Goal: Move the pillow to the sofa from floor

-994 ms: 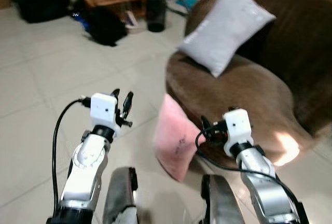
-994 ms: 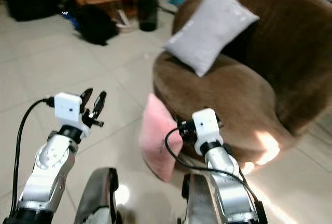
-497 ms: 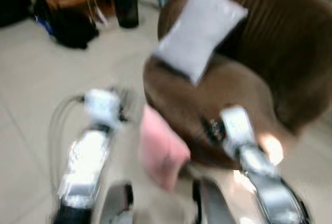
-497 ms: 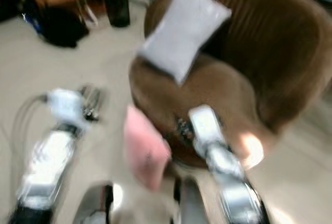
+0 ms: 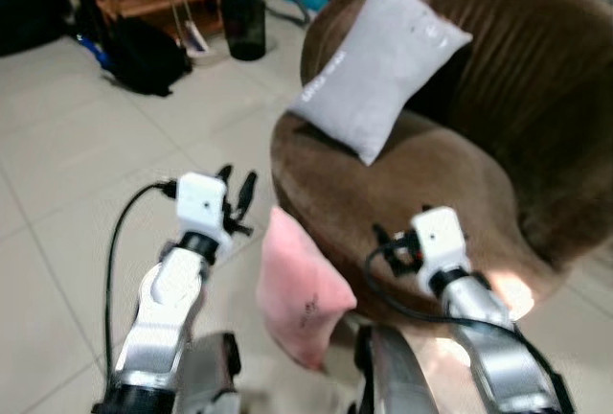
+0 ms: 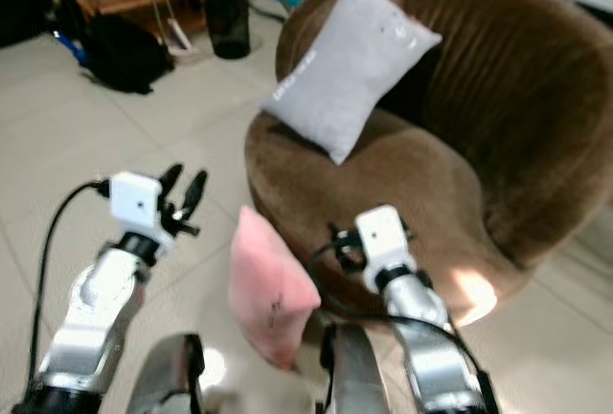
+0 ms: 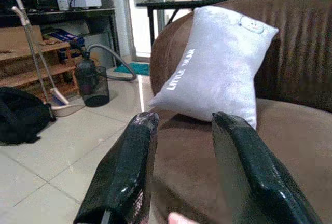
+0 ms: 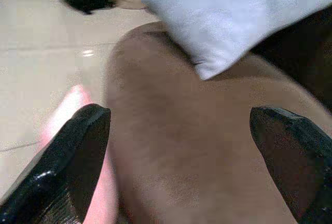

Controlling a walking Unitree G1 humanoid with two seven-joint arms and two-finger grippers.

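The left eye view shows the pink pillow (image 5: 299,291) standing on its edge on the tiled floor (image 5: 67,222), leaning against the front of the brown sofa (image 5: 421,194); its lower part is in plain view. A grey pillow (image 5: 378,64) lies on the sofa seat against the backrest. The left gripper (image 5: 237,189) is raised just beside the pink pillow, its fingers a little apart and holding nothing. The right gripper (image 8: 176,156) is in front of the sofa seat, its two fingers spread wide and empty. In the right wrist view the pink pillow is blurred and cut by one finger.
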